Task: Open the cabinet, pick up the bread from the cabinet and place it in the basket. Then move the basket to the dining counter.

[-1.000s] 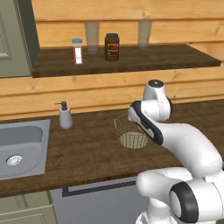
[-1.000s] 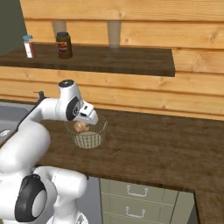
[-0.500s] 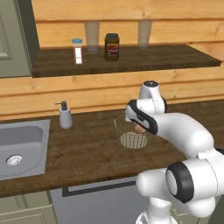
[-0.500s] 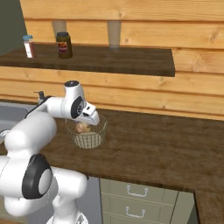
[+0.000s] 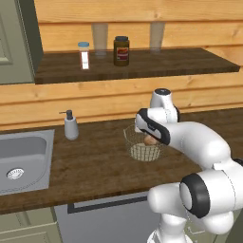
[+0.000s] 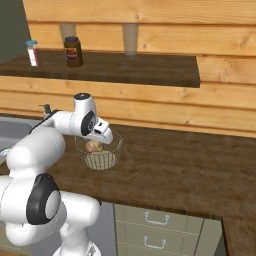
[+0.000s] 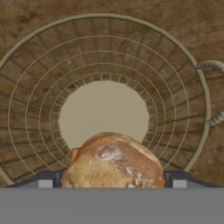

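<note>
The wire mesh basket (image 5: 142, 153) (image 6: 103, 160) (image 7: 175, 57) stands on the dark worktop, right of the sink. The light-brown bread (image 5: 151, 140) (image 6: 92, 146) (image 7: 114, 162) hangs inside it, near the rim and above the pale bottom. My gripper (image 5: 148, 135) (image 6: 98, 142) (image 7: 112, 182) reaches down into the basket. Its fingertips (image 7: 46, 180) stand wide at both sides of the roll, which fills the gap between them. The cabinet stands open, its dark shelf (image 5: 152, 64) bare at the right. The dining counter is out of view.
A soap bottle (image 5: 70, 127) stands beside the steel sink (image 5: 21, 161), left of the basket. On the cabinet shelf stand a dark jar (image 5: 121, 51) and a small white shaker (image 5: 84, 55). Grey-green drawers (image 6: 155, 230) sit under the worktop.
The arm's elbow has risen slightly, while the hand stays over the basket with the bread in it. The basket has not moved.
</note>
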{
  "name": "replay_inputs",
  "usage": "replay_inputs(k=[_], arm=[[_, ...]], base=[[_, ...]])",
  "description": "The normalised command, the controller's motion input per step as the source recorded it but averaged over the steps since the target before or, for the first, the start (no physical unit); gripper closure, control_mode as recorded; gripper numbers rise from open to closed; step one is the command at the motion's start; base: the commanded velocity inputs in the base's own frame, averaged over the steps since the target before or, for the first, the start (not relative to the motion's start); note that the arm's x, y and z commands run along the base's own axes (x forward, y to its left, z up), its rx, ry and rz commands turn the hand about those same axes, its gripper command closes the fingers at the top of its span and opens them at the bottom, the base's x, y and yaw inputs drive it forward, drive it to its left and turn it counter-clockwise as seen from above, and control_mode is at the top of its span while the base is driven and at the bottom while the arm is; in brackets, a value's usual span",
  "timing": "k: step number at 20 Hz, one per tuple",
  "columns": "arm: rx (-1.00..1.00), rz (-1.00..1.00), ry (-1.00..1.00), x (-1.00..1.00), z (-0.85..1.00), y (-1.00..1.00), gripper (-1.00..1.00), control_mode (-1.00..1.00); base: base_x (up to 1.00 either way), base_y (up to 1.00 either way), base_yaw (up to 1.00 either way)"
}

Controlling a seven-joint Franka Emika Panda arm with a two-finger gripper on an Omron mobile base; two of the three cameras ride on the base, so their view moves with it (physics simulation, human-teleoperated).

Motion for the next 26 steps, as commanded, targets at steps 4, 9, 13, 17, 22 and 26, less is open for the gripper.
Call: replay_inputs(k=[4, 9, 13, 17, 22, 26], arm=[[0.00, 0.00, 0.00, 0.00, 0.00, 0.00, -1.00, -1.00], [0.00, 0.00, 0.00, 0.00, 0.00, 0.00, -1.00, -1.00], [-0.01, 0.00, -0.03, -0.11, 0.11, 0.00, -1.00, -1.00], [-0.02, -0.12, -0.10, -0.54, 0.45, 0.00, -1.00, -1.00], [0.00, -0.27, -0.05, -0.57, 0.28, -0.10, -1.00, -1.00], [0.13, -0.28, 0.14, 0.05, 0.00, -0.62, -1.00, -1.00]], base=[[0.00, 0.00, 0.00], [0.00, 0.00, 0.00], [0.00, 0.00, 0.00], [0.00, 0.00, 0.00], [0.00, 0.00, 0.00], [0.00, 0.00, 0.00]])
